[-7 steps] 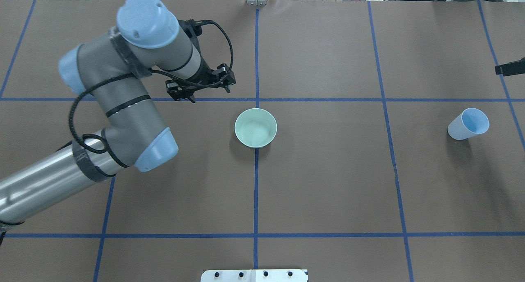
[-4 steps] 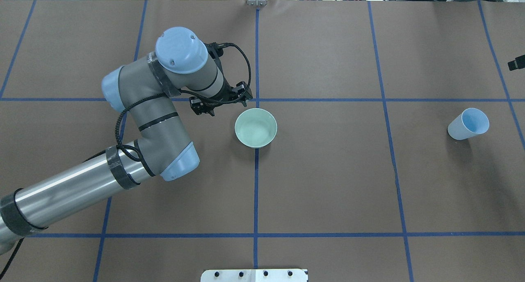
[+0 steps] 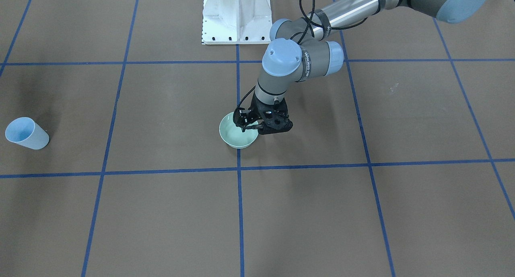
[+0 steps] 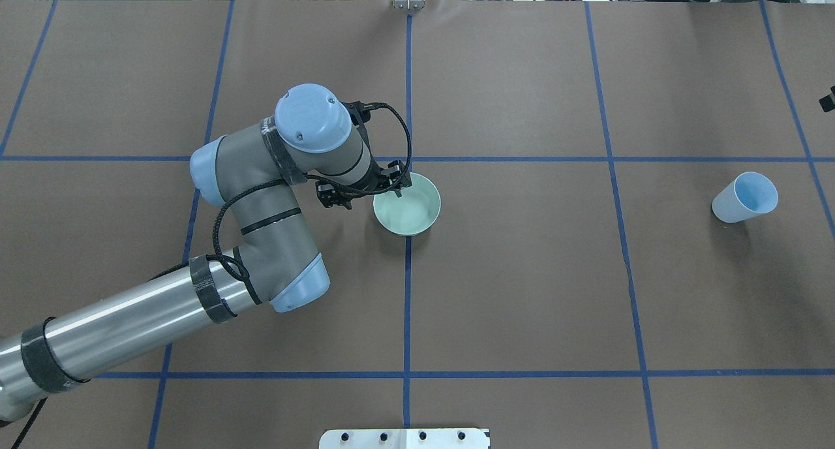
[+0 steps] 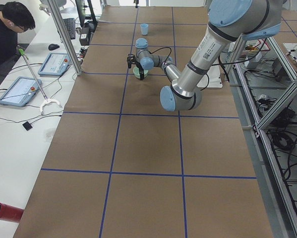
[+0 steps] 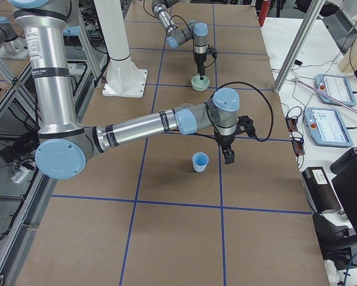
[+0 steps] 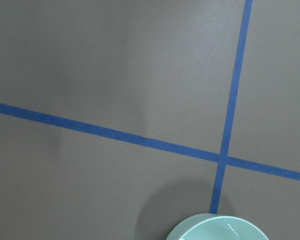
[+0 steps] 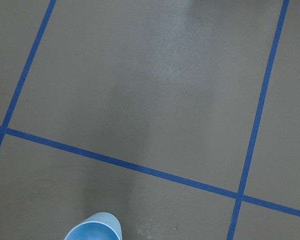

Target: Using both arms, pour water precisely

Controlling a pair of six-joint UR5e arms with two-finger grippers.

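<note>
A pale green bowl [image 4: 417, 217] [image 3: 233, 138] stands at the table's centre. My left gripper [image 4: 370, 193] [image 3: 257, 126] is down at the bowl's left rim and open, with one finger over the inside and the other outside. A light blue cup [image 4: 747, 198] [image 3: 26, 134] [image 6: 199, 161] stands upright at the far right. In the exterior right view my right gripper [image 6: 228, 156] hangs beside the cup, apart from it; it is open. I cannot make out the water with certainty in either vessel.
The white pedestal [image 3: 235, 15] is bolted at the robot's side of the table. Blue tape lines [image 4: 408, 305] divide the brown surface into squares. A person [image 5: 4, 29] sits at a side desk with tablets [image 5: 19, 90]. A red cylinder [image 5: 2, 212] lies at that desk's near corner.
My left arm has swung right and toward the robot, bringing its open gripper down to the bowl's rim. The right gripper's black tip has slid almost out of the overhead view's right edge.
</note>
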